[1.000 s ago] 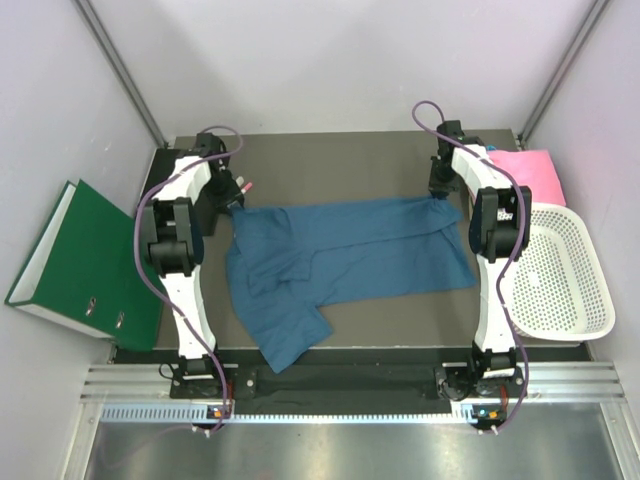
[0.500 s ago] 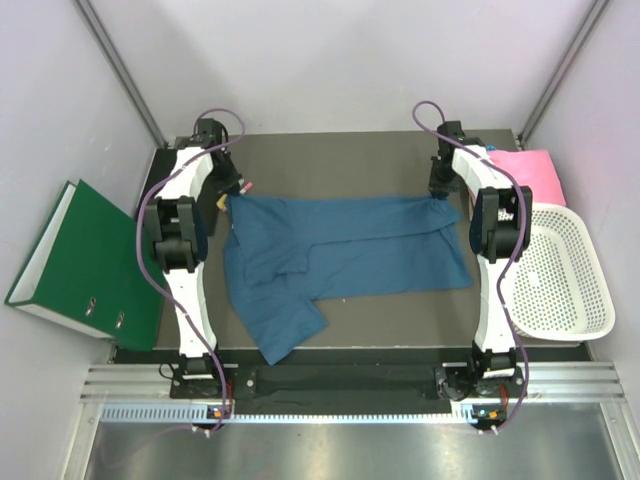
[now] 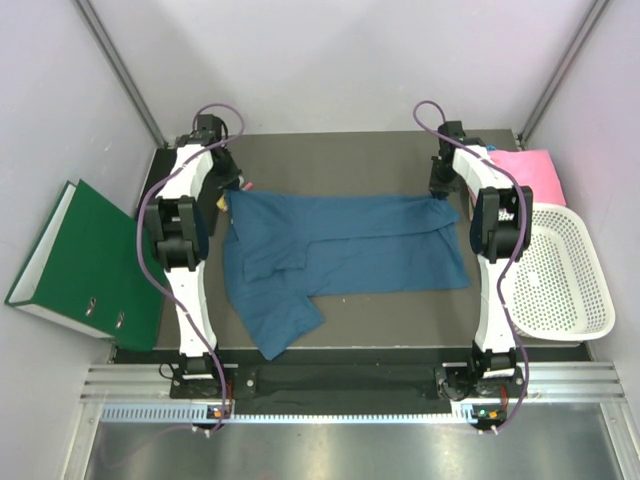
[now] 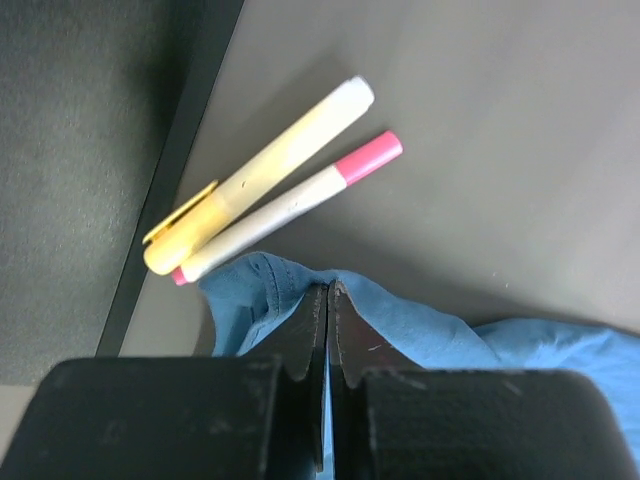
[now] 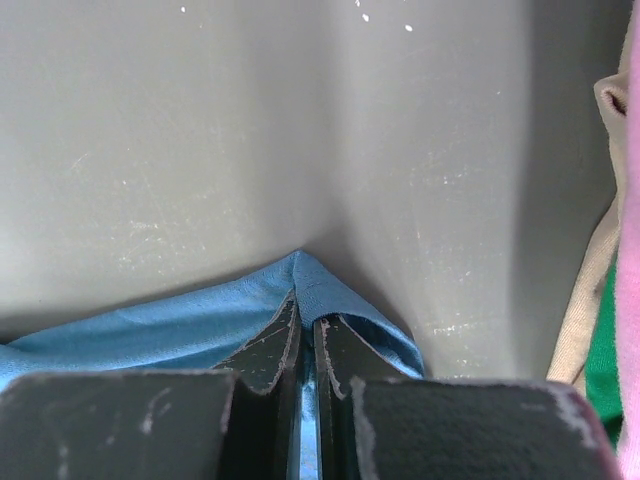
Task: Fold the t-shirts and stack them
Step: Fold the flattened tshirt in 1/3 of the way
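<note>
teal-blue t-shirt spread across mid table, long side running l-r. far edge pulled fairly straight between both end effectors. right part flat, left part wrinkled w/ a fold lying over the body. one flap reaching out toward near-left, tip close to near table edge. same cloth in left wrist view and right wrist view, bunched up around the tips.

pink t-shirt at far-right corner of table, flat-ish, well apart from the blue one, just behind the basket. only a pink strip at right edge of right wrist view.

left end effector at far-left corner of blue shirt. closed tight, no gap visible betw tips in wrist view, thin fold of blue cloth pinched there. right end effector at far-right corner. tips nearly together, sliver of blue cloth clamped betw them, small peak of fabric just past the tips.

yellow highlighter and pink-capped marker side by side, touching, on table just beyond left corner of shirt, near ends right at the cloth edge.

white mesh basket right of table, beside right arm. green binder left of table, leaning on wall.
</note>
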Robot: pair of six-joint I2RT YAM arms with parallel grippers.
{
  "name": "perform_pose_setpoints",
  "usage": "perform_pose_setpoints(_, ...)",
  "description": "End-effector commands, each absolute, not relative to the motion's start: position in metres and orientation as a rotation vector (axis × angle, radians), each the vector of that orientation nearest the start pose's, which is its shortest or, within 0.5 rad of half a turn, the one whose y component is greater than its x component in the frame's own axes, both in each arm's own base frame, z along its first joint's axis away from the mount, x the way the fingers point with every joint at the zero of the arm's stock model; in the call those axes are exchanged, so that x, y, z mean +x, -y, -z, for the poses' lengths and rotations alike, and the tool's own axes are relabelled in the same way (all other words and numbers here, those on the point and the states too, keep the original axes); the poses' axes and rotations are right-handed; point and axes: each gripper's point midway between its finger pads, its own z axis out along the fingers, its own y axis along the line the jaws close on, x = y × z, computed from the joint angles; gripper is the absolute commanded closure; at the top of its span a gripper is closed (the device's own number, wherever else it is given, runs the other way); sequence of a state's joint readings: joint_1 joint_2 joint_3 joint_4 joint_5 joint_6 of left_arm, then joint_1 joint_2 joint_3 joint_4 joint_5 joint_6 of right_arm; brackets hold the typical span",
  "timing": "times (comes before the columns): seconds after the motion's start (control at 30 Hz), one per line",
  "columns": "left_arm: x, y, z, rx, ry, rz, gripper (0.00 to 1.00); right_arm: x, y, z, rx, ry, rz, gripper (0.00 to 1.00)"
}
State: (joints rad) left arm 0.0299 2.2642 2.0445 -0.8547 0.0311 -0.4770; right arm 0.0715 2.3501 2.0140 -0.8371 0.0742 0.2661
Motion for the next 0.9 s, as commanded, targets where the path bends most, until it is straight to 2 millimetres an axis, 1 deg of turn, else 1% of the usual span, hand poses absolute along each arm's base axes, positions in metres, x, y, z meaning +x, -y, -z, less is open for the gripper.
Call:
perform_pose_setpoints(0.0,0.562,-0.003,-0.102,-0.676,-2.457,0.149,1.00,0.538,-0.022,-0.044,0.345,-2.616,-0.014,1.00)
perform_pose_setpoints(0.1,0.579,-0.006,-0.109,-0.685,-2.412,0.150,1.00,0.546,-0.021,-0.044,0.360,-2.587,-0.026,1.00)
perform_pose_setpoints(0.13,0.586,-0.006,-0.117,-0.685,-2.389,0.158,1.00,0.549,-0.020,-0.046,0.370,-2.577,-0.035,1.00)
perform_pose_setpoints(0.17,0.590,-0.005,-0.113,-0.694,-2.388,0.163,1.00,0.552,-0.019,-0.043,0.382,-2.574,-0.042,1.00)
perform_pose_setpoints(0.2,0.592,-0.005,-0.113,-0.701,-2.380,0.170,1.00,0.554,-0.022,-0.043,0.391,-2.569,-0.070,1.00)
perform_pose_setpoints(0.23,0.595,-0.005,-0.113,-0.707,-2.370,0.178,1.00,0.557,-0.021,-0.044,0.399,-2.560,-0.081,1.00)
perform_pose_setpoints(0.27,0.600,-0.003,-0.116,-0.712,-2.350,0.203,1.00,0.559,-0.020,-0.041,0.426,-2.556,-0.095,1.00)
perform_pose_setpoints(0.3,0.602,-0.002,-0.118,-0.709,-2.340,0.222,0.96,0.562,-0.020,-0.041,0.437,-2.542,-0.110,1.00)
perform_pose_setpoints(0.33,0.604,0.000,-0.120,-0.707,-2.331,0.233,0.77,0.565,-0.018,-0.042,0.451,-2.533,-0.122,0.95)
perform_pose_setpoints(0.37,0.608,0.008,-0.126,-0.675,-2.317,0.297,0.54,0.567,-0.024,-0.043,0.454,-2.528,-0.177,0.91)
perform_pose_setpoints(0.4,0.610,0.011,-0.131,-0.658,-2.306,0.317,0.23,0.569,-0.027,-0.044,0.443,-2.516,-0.201,0.86)
perform_pose_setpoints(0.43,0.606,0.012,-0.139,-0.639,-2.296,0.317,0.15,0.571,-0.028,-0.055,0.436,-2.491,-0.214,0.70)
perform_pose_setpoints(0.47,0.608,0.013,-0.150,-0.615,-2.266,0.320,0.11,0.570,-0.028,-0.062,0.423,-2.476,-0.219,0.64)
perform_pose_setpoints(0.5,0.599,0.013,-0.142,-0.616,-2.288,0.304,0.05,0.565,-0.028,-0.061,0.415,-2.466,-0.213,0.58)
perform_pose_setpoints(0.53,0.593,0.012,-0.167,-0.595,-2.244,0.302,0.02,0.563,-0.028,-0.091,0.400,-2.403,-0.203,0.43)
perform_pose_setpoints(0.57,0.591,0.010,-0.176,-0.584,-2.216,0.294,0.02,0.561,-0.023,-0.103,0.391,-2.367,-0.172,0.38)
perform_pose_setpoints(0.6,0.578,0.011,-0.166,-0.582,-2.247,0.285,0.02,0.544,-0.020,-0.094,0.399,-2.387,-0.140,0.33)
perform_pose_setpoints(0.63,0.569,0.010,-0.190,-0.552,-2.214,0.288,0.01,0.542,-0.019,-0.129,0.386,-2.302,-0.147,0.26)
perform_pose_setpoints(0.67,0.562,0.011,-0.195,-0.542,-2.214,0.291,0.01,0.534,-0.015,-0.135,0.383,-2.293,-0.127,0.24)
perform_pose_setpoints(0.7,0.549,0.013,-0.184,-0.538,-2.260,0.290,0.01,0.519,-0.013,-0.129,0.384,-2.315,-0.111,0.23)
perform_pose_setpoints(0.73,0.538,0.017,-0.198,-0.507,-2.250,0.315,0.01,0.509,-0.011,-0.148,0.386,-2.289,-0.104,0.22)
perform_pose_setpoints(0.77,0.528,0.020,-0.197,-0.498,-2.269,0.321,0.01,0.500,-0.010,-0.150,0.387,-2.294,-0.092,0.22)
perform_pose_setpoints(0.8,0.511,0.023,-0.180,-0.497,-2.324,0.324,0.01,0.485,-0.008,-0.139,0.391,-2.330,-0.076,0.22)
perform_pose_setpoints(0.83,0.499,0.024,-0.188,-0.480,-2.320,0.325,0.01,0.475,-0.007,-0.138,0.396,-2.343,-0.059,0.23)
perform_pose_setpoints(0.87,0.489,0.024,-0.183,-0.481,-2.337,0.322,0.01,0.464,-0.003,-0.145,0.417,-2.340,-0.043,0.24)
